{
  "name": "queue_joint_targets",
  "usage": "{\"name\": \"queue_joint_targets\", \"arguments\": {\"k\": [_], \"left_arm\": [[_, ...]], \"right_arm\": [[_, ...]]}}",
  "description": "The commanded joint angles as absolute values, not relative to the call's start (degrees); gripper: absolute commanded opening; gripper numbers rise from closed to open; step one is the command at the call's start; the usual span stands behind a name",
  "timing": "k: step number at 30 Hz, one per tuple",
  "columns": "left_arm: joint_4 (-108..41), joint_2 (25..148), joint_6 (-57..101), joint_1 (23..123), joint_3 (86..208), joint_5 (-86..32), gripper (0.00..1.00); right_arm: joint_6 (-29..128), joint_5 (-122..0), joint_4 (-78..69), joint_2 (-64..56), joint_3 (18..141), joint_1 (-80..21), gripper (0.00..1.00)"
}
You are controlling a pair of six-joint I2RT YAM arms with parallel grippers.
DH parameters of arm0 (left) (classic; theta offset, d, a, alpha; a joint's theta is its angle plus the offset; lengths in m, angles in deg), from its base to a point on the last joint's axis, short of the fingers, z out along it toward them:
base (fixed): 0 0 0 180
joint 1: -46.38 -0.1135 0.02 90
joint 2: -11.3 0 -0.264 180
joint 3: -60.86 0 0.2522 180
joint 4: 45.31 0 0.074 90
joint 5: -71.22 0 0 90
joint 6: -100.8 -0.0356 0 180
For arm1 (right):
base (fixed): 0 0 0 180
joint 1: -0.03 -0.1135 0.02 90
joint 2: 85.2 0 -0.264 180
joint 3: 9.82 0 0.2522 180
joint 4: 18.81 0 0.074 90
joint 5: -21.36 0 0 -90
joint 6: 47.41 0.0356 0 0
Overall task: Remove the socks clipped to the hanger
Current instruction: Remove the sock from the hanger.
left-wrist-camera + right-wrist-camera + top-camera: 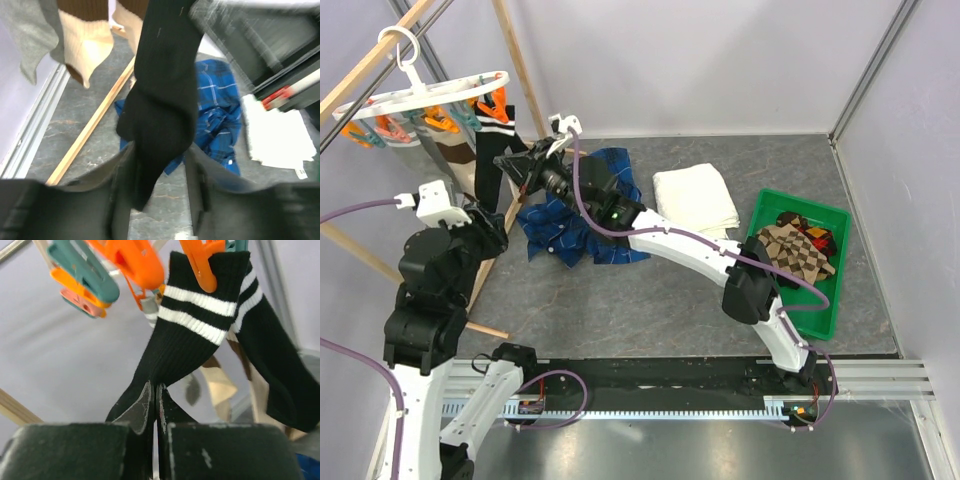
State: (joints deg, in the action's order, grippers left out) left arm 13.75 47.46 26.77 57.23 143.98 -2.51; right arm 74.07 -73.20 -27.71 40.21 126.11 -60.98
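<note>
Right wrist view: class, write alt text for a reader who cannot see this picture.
The right hand is pinched shut on a black sock with two white cuff stripes, which hangs from an orange clothespin. A second striped black sock hangs to its right, with more pins at upper left.

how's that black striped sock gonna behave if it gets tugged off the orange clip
Probably floppy: the black striped sock bunches to a narrow fold where the right tool pinches it. Likely stretchy before letting go, as its ribbed cuff sits in the orange clothespin. Seems light, hanging limp from one clip.
</note>
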Motion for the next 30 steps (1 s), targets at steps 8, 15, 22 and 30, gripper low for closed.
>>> {"name": "queue_joint_targets", "arguments": {"k": [8, 15, 22, 30], "left_arm": [[14.15, 52.51, 27.06, 57.19, 166.69, -8.13, 0.58], [9.94, 59.98, 27.67, 57.27, 178.94, -15.34, 0.56], [9.40, 67.19, 29.52, 57.19, 184.22, -20.01, 0.53], [9.32, 69.66, 27.15, 57.19, 180.88, -13.69, 0.53]], "right_arm": [[46.12, -79.35, -26.59, 31.35, 121.89, -69.31, 0.00], [35.65, -87.88, -28.33, 31.00, 120.92, -74.50, 0.00], [30.81, -91.14, -31.68, 31.78, 120.22, -77.31, 0.00], [30.37, -89.65, -32.56, 31.79, 119.43, -77.58, 0.00]]}}
